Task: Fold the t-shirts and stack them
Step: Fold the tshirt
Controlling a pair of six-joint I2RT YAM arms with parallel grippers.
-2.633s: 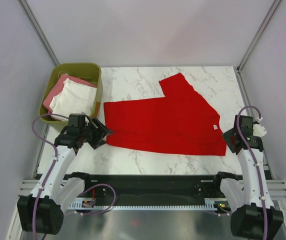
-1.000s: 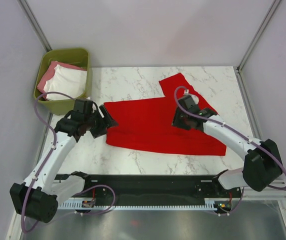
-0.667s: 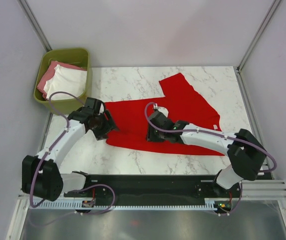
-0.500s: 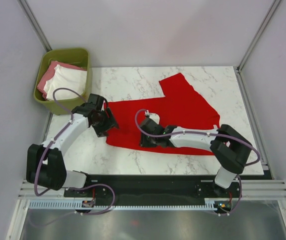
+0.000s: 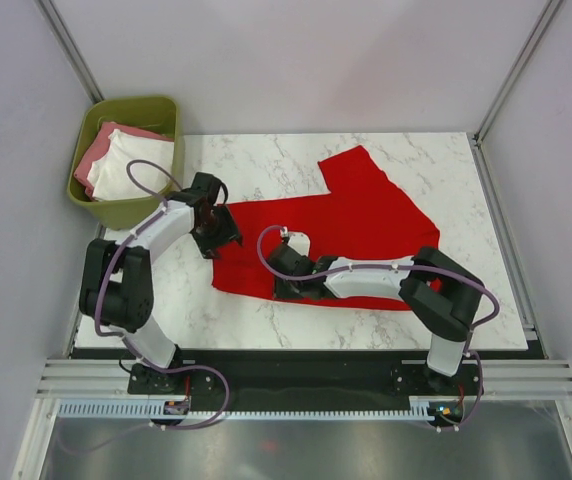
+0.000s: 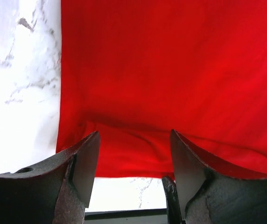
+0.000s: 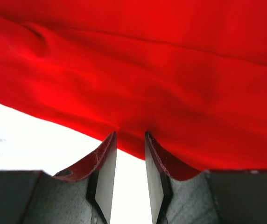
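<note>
The red t-shirt (image 5: 366,225) lies spread flat on the marble table, with one sleeve pointing to the far side. My left gripper (image 5: 216,232) is over its left edge, jaws wide open and empty, with red cloth under and beyond them (image 6: 134,133). My right gripper (image 5: 284,286) is at the shirt's near hem, left of centre. Its jaws (image 7: 130,134) stand a narrow gap apart, their tips touching the hem of the red cloth (image 7: 171,70). A white t-shirt (image 5: 134,165) and a pink t-shirt (image 5: 99,150) lie in the bin.
The olive-green bin (image 5: 116,104) stands at the table's far left corner, close behind my left arm. Bare marble (image 5: 266,160) shows beyond the shirt and along the near edge (image 5: 166,310). Grey walls enclose the table.
Both arms reached in from the sides. The right gripper swept left along the near hem. The left gripper moved onto the shirt's left edge. The bin shifted toward the far left early on.
</note>
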